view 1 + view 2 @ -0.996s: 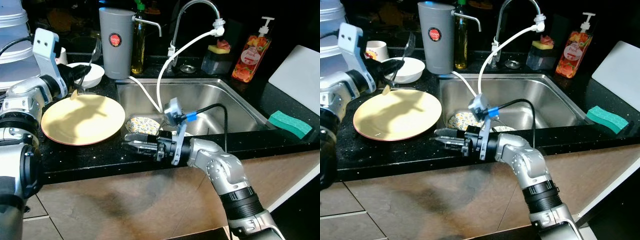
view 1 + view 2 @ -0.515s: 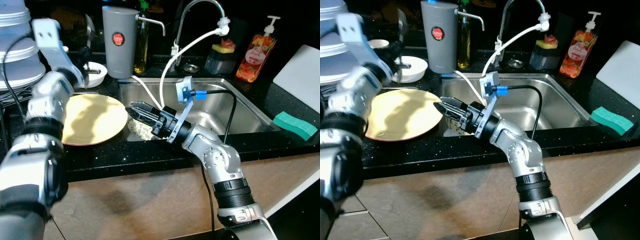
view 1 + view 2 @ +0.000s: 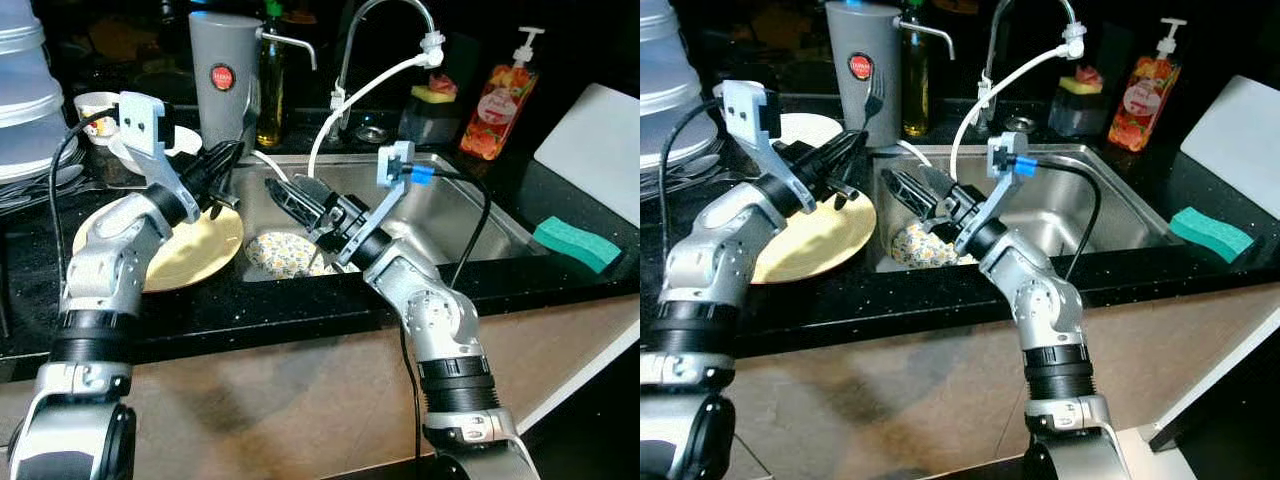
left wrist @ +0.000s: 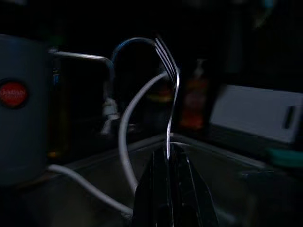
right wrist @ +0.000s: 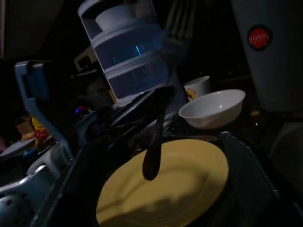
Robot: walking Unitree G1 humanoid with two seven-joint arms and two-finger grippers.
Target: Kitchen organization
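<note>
Sink-side tabletop (image 3: 300, 310): your left pincer (image 3: 845, 150) clamps fork (image 3: 869, 97) low; right pincer (image 3: 295, 195), apart, risks knocking it loose.

Both eye views look forward and down from the head at the black counter (image 3: 300, 305) and steel sink (image 3: 470, 215), the two arms reaching in from below. They share almost the whole scene, the right eye view set slightly aside. The left wrist view looks along the left tool (image 4: 169, 189), close behind its fork (image 4: 171, 94), toward the faucet (image 4: 128, 47) and sink. The right wrist view looks along the right tool (image 5: 227, 179) the opposite way, over the yellow plate (image 5: 189, 189) to the white bowl (image 5: 213, 109) and stacked containers (image 5: 128, 61), also seen by the eye views.
</note>
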